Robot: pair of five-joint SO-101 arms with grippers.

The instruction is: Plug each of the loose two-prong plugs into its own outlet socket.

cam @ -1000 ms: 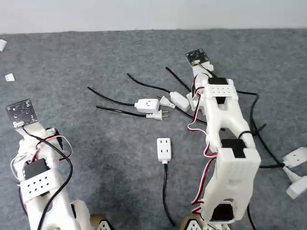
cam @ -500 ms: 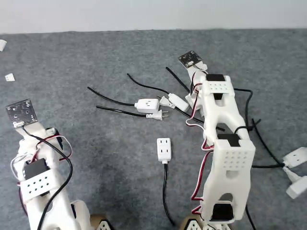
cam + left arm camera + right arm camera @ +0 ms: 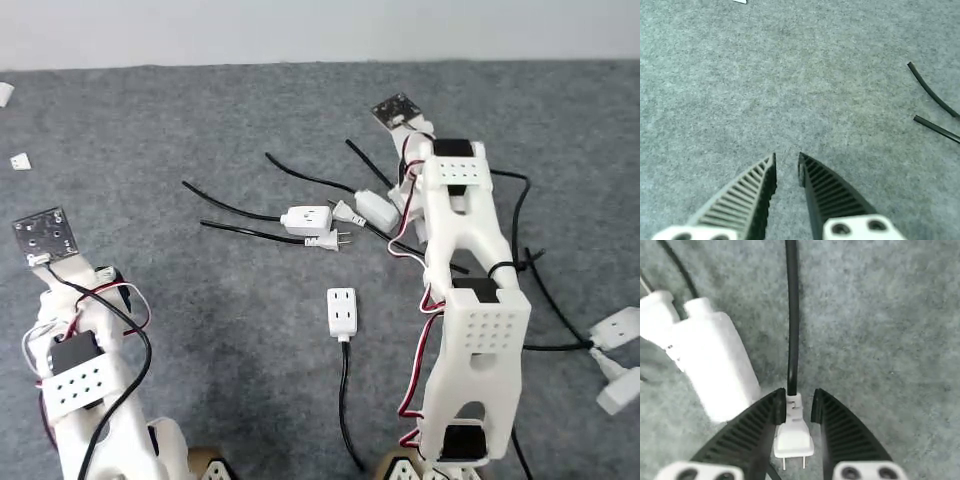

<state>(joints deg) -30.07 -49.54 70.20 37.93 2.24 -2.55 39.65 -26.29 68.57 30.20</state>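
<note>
My right gripper (image 3: 797, 400) is open and straddles the neck of a white two-prong plug (image 3: 792, 436). That plug's black cable (image 3: 791, 310) runs straight away from the fingers, and its prongs point back toward the wrist. A white socket block (image 3: 710, 365) lies right beside it. In the high view the right arm (image 3: 465, 250) covers that plug. A white outlet (image 3: 305, 218), a loose plug (image 3: 330, 240) and another plug (image 3: 345, 212) lie left of the arm. A three-slot outlet tap (image 3: 342, 310) sits nearer the front. My left gripper (image 3: 787, 156) hovers over bare carpet, slightly open and empty.
The left arm (image 3: 70, 370) is at the front left, far from the plugs. Black cables (image 3: 230, 210) trail left across the grey carpet. More white plugs (image 3: 615, 330) lie at the right edge. Small white scraps (image 3: 20, 161) sit at the far left.
The right arm has swung slightly left and stretched farther toward the back, bringing its fingers around the plug. The cables and the left arm have stayed put.
</note>
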